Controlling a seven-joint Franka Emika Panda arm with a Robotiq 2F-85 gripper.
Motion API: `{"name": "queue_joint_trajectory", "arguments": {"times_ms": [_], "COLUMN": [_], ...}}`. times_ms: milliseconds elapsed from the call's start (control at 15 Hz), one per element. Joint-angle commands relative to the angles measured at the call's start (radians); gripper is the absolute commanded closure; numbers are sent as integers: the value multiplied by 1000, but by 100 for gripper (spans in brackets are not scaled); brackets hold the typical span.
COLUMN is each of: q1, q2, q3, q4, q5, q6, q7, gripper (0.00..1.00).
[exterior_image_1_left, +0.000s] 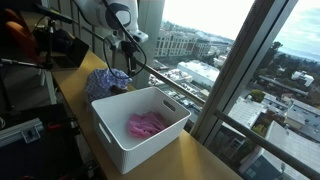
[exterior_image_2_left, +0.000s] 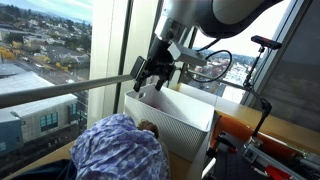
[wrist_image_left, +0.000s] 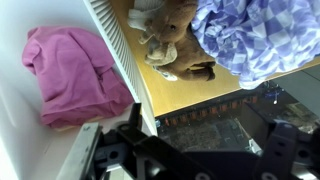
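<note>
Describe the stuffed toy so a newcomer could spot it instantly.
Start at the white bin on the wooden ledge by the window. Just outside its wall lies a brown stuffed toy, against a blue checked cloth. It alone is brown and furry; the pink cloth lies inside the bin.

A ledge (exterior_image_1_left: 205, 162) runs along the window (exterior_image_1_left: 215, 60). The bin (exterior_image_1_left: 128, 142) stands on the ledge, one short end close to its window edge. A garment (exterior_image_1_left: 146, 124) lies in the bin on its floor, toward the side away from the bundle in an exterior view. The bundle (exterior_image_1_left: 107, 82) lies on the ledge beyond one long side of the bin. In the wrist view the toy (wrist_image_left: 175, 45) lies on the ledge between the bin's wall (wrist_image_left: 120, 50) and the bundle (wrist_image_left: 250, 40), just beside the wall and against the bundle. The gripper (exterior_image_2_left: 152, 78) hangs above that side of the bin, near the ledge's window edge.
</note>
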Motion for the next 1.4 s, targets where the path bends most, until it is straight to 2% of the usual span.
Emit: {"name": "queue_joint_trajectory", "arguments": {"times_ms": [0, 200, 467, 667, 867, 1333], "q1": [-2, -29, -88, -128, -132, -91], "q2": [-1, -57, 4, 44, 107, 285], "q3": [2, -20, -79, -109, -123, -135], "q4": [1, 33, 127, 126, 129, 121], "q5": [1, -6, -64, -65, -62, -46], "q6": [-2, -79, -135, -136, -127, -68], "q7": [-1, -18, -8, 4, 34, 146], "gripper": [0, 0, 0, 0, 0, 0]}}
